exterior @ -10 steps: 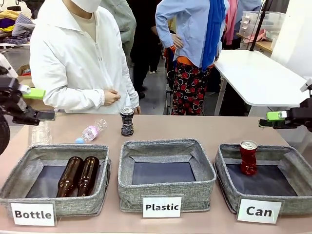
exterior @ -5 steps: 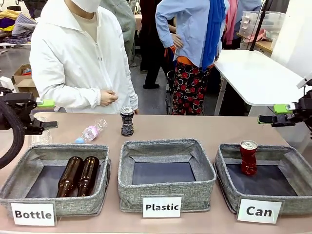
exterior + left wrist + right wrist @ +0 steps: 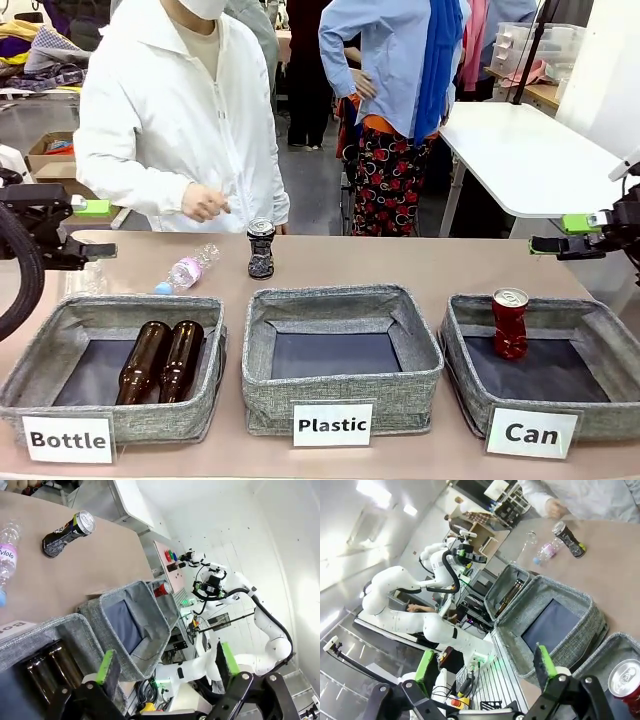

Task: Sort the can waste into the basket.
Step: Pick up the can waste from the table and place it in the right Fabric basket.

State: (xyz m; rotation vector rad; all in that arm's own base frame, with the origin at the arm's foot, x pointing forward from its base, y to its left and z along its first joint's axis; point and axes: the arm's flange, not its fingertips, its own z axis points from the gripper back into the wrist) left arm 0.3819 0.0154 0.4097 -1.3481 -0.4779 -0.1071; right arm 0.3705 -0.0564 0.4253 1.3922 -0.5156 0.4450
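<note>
Red can [image 3: 626, 679]: cut off at lower right corner, right wrist view. Clear bottle [image 3: 6, 562]: cropped by left edge, left wrist view. Brown bottles [image 3: 47, 662]: partly hidden behind left gripper [image 3: 167, 659]. Black can [image 3: 261, 249]: print too small to read. Can basket [image 3: 600, 422]: clipped at right edge.

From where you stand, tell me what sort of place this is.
Probably a robotics lab staging waste-sorting trials: labelled Bottle basket, Plastic basket and Can basket on a table, a white robot arm alongside, a person in a white coat across.
</note>
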